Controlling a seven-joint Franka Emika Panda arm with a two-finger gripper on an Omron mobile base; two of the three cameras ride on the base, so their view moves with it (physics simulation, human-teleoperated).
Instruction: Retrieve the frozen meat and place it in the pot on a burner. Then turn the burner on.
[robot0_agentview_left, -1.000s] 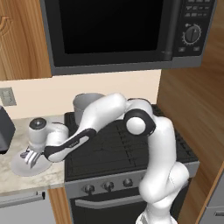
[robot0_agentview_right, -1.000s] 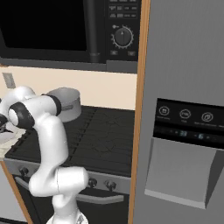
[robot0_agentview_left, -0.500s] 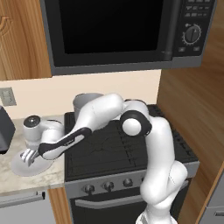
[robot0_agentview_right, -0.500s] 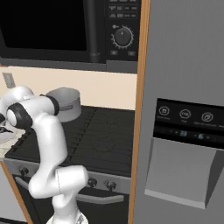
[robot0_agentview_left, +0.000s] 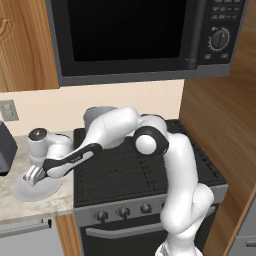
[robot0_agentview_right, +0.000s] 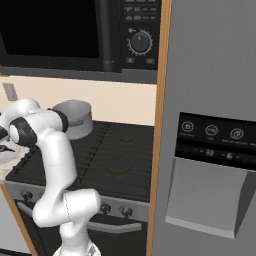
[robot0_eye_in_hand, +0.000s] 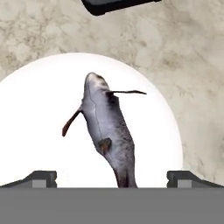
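The frozen meat (robot0_eye_in_hand: 107, 131), a grey fish-shaped piece with thin dark fins, lies on a round white plate (robot0_eye_in_hand: 39, 113) on the beige stone counter. My gripper (robot0_eye_in_hand: 113, 179) hangs open just above it, one fingertip on each side of its tail end. In the left base view the gripper (robot0_agentview_left: 32, 175) points down over the plate (robot0_agentview_left: 35, 190), left of the stove. The grey pot (robot0_agentview_left: 100, 116) stands on a rear left burner of the black cooktop (robot0_agentview_left: 130, 170), partly behind my arm. The right base view shows the pot (robot0_agentview_right: 75, 117) too.
A dark appliance (robot0_agentview_left: 5, 147) stands on the counter at the far left, close to the plate. A microwave (robot0_agentview_left: 135, 35) hangs over the stove. Stove knobs (robot0_agentview_left: 122, 212) line its front panel. A grey fridge (robot0_agentview_right: 210, 125) flanks the stove on the right.
The hand has shifted slightly left and back toward the wall over the plate. The jaws have stayed open, and the meat and the pot have not moved.
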